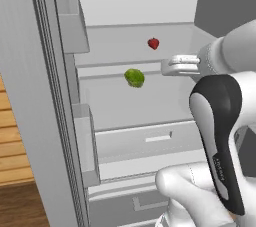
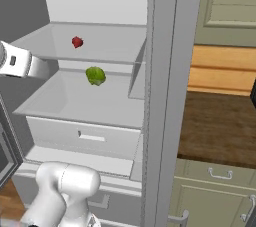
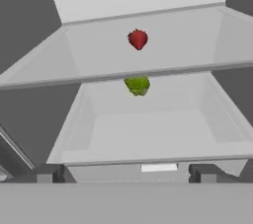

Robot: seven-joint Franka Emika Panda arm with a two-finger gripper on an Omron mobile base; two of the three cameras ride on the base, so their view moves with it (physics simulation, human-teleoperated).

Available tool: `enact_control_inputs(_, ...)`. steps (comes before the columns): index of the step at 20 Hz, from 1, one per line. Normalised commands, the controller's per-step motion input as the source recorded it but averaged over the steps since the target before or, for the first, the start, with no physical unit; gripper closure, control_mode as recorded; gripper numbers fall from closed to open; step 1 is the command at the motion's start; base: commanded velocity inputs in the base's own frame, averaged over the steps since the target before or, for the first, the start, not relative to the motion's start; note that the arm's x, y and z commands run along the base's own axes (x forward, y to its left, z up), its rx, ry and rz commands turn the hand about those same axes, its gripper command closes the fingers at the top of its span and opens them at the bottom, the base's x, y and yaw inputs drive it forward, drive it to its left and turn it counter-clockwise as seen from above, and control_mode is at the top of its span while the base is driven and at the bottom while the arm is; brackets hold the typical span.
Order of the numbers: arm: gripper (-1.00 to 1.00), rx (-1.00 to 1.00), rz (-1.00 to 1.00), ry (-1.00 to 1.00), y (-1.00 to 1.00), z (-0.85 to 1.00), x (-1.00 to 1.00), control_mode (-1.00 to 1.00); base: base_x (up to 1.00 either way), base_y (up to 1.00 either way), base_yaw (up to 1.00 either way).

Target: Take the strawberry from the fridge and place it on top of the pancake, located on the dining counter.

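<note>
Our two-finger pincer [image 3: 126,173], spread wide and empty, faces the small red strawberry [image 3: 138,39] on the upper shelf, but could nudge it backward or catch the green leafy ball [image 3: 137,85] below.

We see a small red strawberry [image 3: 138,39] on pale grey fridge [image 1: 125,33] shelving, a leafy green vegetable [image 3: 137,85] below it (mottled lighter green), and a dark brown wood-plank dining counter [image 2: 220,126] on sage-green panels.

Fridge [image 1: 30,96], open before me: upper shelf [image 1: 120,46] bears one red strawberry [image 1: 153,43]; shelf below bears one green leafy vegetable [image 1: 134,77]; drawer [image 1: 145,141] beneath, closed. My pincer [image 1: 167,66] hangs in front of the strawberry, apart from both items.
</note>
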Motion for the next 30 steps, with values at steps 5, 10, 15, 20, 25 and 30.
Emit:
enact_control_inputs(5, -1.00, 0.00, 0.00, 0.03, -0.20, 0.17, 0.74, -1.00, 0.00, 0.00, 0.00)
enact_control_inputs(10, -1.00, 0.00, 0.00, 0.01, -0.28, -0.13, 0.67, -1.00, 0.00, 0.00, 0.00)
enact_control_inputs(15, -1.00, 0.00, 0.00, 0.07, -0.04, -0.33, 0.77, -1.00, 0.00, 0.00, 0.00)
enact_control_inputs(20, -1.00, 0.00, 0.00, 0.12, 0.00, -0.34, 0.79, -1.00, 0.00, 0.00, 0.00)
enact_control_inputs(25, -1.00, 0.00, 0.00, 0.03, -0.01, -0.13, 0.59, -1.00, 0.00, 0.00, 0.00)
enact_control_inputs(30, -1.00, 0.00, 0.00, 0.00, 0.00, -0.01, 0.43, -1.00, 0.00, 0.00, 0.00)
